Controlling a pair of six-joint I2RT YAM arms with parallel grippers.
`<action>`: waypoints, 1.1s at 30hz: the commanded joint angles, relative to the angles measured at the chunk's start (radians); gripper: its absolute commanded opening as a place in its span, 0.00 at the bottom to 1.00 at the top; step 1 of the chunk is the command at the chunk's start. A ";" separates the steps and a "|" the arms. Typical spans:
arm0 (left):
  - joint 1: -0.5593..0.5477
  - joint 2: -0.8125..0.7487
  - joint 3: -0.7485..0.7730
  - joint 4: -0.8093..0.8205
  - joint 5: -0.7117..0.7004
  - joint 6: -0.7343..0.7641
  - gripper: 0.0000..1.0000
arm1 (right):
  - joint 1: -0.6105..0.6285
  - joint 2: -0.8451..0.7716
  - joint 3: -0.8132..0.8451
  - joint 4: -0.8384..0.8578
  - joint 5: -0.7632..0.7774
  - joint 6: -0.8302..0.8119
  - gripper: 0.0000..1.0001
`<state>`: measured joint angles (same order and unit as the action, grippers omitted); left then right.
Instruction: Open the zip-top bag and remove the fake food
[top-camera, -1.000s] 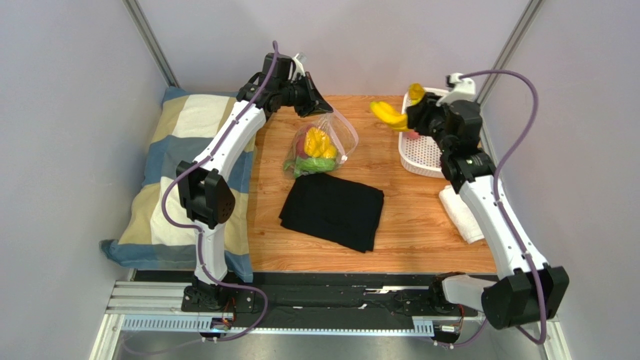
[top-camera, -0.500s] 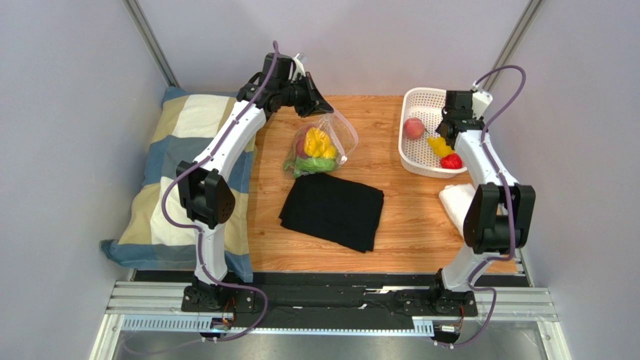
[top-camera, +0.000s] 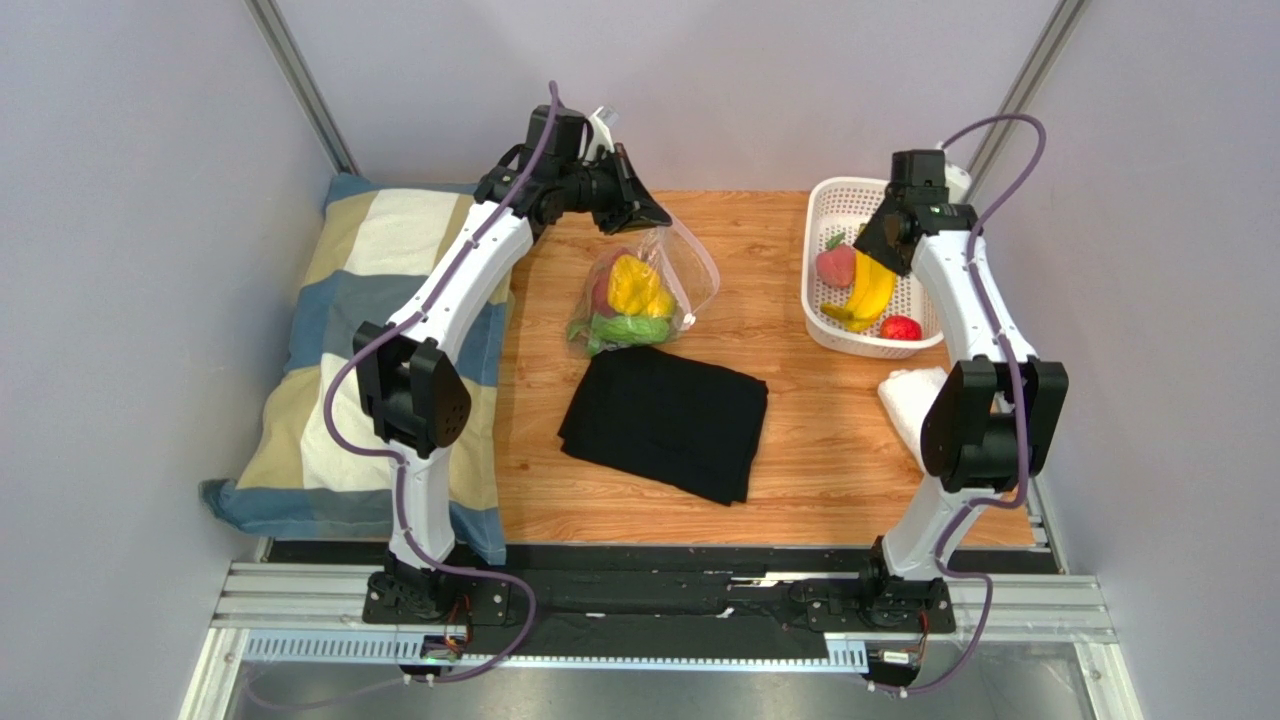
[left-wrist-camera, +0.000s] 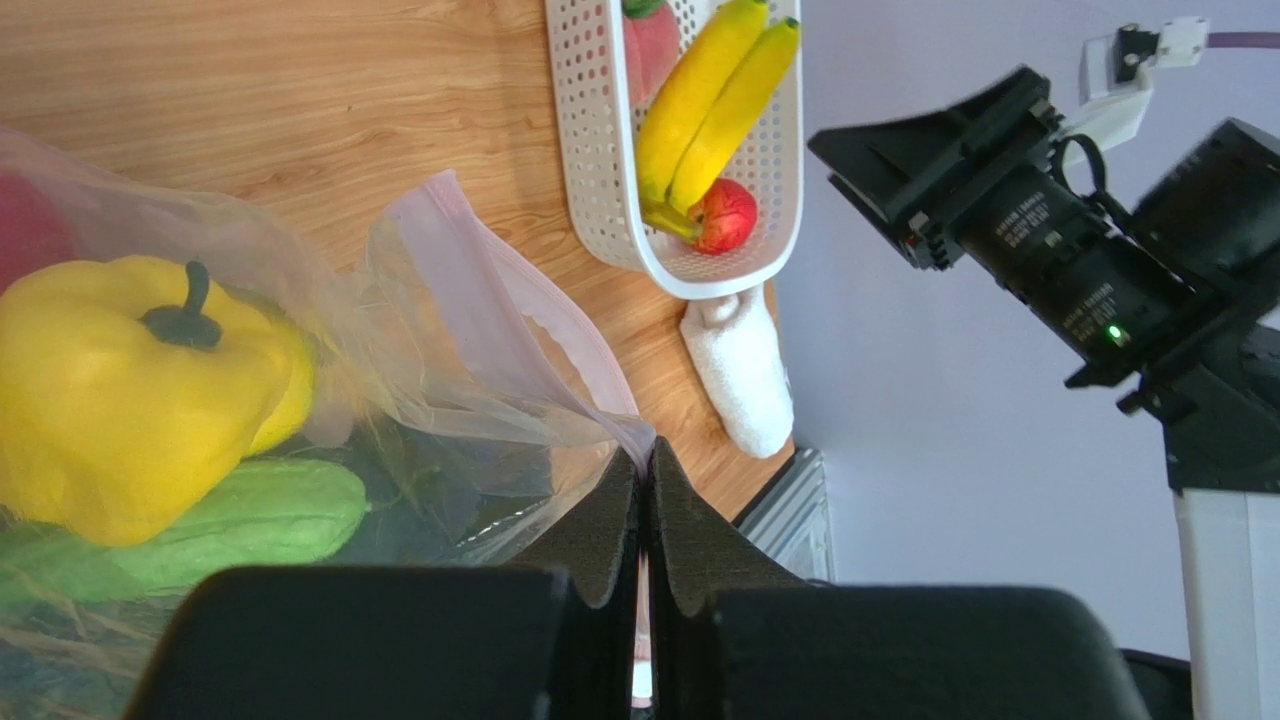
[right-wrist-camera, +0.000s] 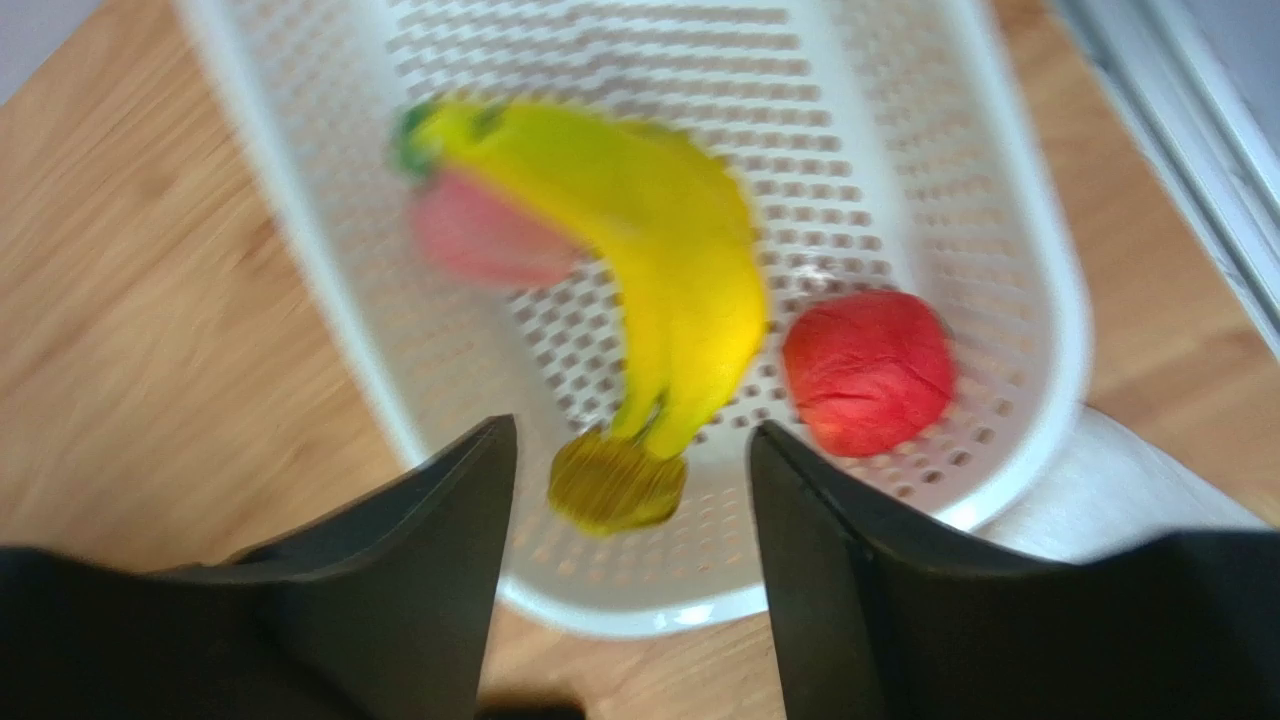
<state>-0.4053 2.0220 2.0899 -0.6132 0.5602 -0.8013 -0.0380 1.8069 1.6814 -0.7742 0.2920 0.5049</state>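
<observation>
Nearest the arm bases a folded black cloth (top-camera: 664, 420) lies flat on the wooden table (top-camera: 819, 465), with a rolled white towel (top-camera: 912, 408) over at the right edge and a checked pillow (top-camera: 353, 360) off the left side. Just beyond the cloth, touching its far edge, sits the zip-top bag (top-camera: 643, 293), with some of the fake food (top-camera: 628, 300) inside it: a yellow pepper (left-wrist-camera: 135, 390) on top of a green piece (left-wrist-camera: 241, 518) (something red shows at the side, too little to name). The left gripper (left-wrist-camera: 643, 458) is above the bag's far side, its jaws pressed together on a fold of clear plastic near the pinkish strip, so the mouth is drawn upward. Farther back on the right stands the white basket (top-camera: 821, 195), holding yellow bananas (top-camera: 869, 285), a pink fruit (top-camera: 836, 266) and a red fruit (top-camera: 900, 327). The right gripper (right-wrist-camera: 631, 435) hovers over it with jaws about half open and nothing between them; its wrist view is blurred.
</observation>
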 joint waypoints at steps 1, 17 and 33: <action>-0.006 -0.026 0.036 0.043 0.021 0.007 0.00 | 0.150 -0.135 0.003 0.171 -0.344 -0.003 0.25; -0.012 -0.014 0.087 0.073 0.056 -0.029 0.00 | 0.510 0.090 0.127 0.207 -0.587 0.064 0.00; 0.002 0.152 0.231 0.086 0.035 -0.125 0.00 | 0.475 0.284 0.187 0.138 -0.686 -0.042 0.18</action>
<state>-0.4049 2.1757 2.2417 -0.5941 0.5739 -0.8856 0.4358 2.0800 1.8729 -0.6071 -0.3367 0.4988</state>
